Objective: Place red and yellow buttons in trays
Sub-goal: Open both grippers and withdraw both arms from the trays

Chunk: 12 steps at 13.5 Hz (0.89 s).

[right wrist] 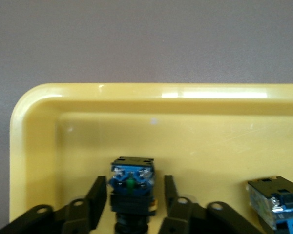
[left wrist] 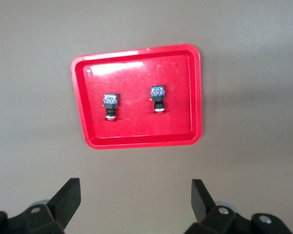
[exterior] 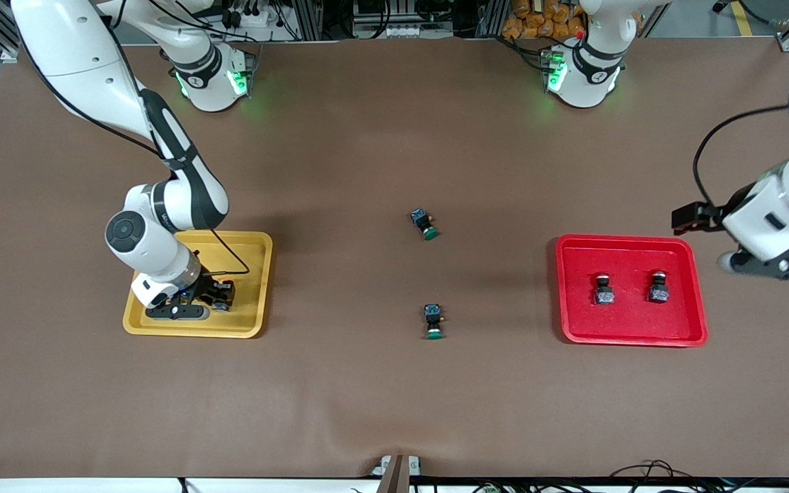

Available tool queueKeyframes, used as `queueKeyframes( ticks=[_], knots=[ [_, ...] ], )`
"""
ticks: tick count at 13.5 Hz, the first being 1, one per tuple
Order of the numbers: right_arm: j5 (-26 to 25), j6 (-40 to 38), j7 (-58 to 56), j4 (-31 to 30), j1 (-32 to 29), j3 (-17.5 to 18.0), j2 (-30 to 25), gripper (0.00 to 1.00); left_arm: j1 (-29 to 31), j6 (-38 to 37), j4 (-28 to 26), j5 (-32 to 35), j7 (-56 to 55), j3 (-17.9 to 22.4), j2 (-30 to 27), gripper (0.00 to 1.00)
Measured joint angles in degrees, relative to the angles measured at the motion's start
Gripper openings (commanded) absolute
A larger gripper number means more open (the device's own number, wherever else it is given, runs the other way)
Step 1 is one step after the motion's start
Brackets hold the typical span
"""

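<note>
R gripper point(right wrist: 136, 192) is low in the yellow tray point(exterior: 257, 287), fingers slightly apart around a button point(right wrist: 132, 183), no grip. 2nd button point(right wrist: 276, 200) just beside. Red tray point(exterior: 631, 250) has 2 buttons. L gripper point(left wrist: 134, 195) is moving wide open, empty. Risk: lifting crooked could snag and tip the button.

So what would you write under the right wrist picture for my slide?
Right claw, open, straddles a button lying in the yellow tray, with a second button alongside.
</note>
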Motion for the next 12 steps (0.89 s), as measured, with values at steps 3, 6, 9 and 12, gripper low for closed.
queueKeyframes(
  ticks=[3,6,9,12],
  knots=[
    [0.0,-4.1,-0.02,0.64,-0.21,-0.35,-3.03,1.0,-0.25,-0.47,0.0,-1.54,-0.13,-2.29,-2.0,1.0],
    [0.0,-22.62,-0.1,5.52,-2.18,-1.01,-12.04,1.0,-0.16,-0.49,-0.08,-3.0,-0.19,-2.56,-1.99,1.0],
    [-0.02,-43.51,-2.76,15.21,-5.74,-1.44,-20.3,1.0,0.28,-0.52,-0.13,-4.15,-0.18,-2.45,-1.95,1.0],
    [-0.08,-58.57,-8.49,27.28,-9.47,-1.62,-22.39,1.0,0.24,-0.52,-0.03,-4.2,-0.26,-2.4,-2.07,1.0]
  ],
)
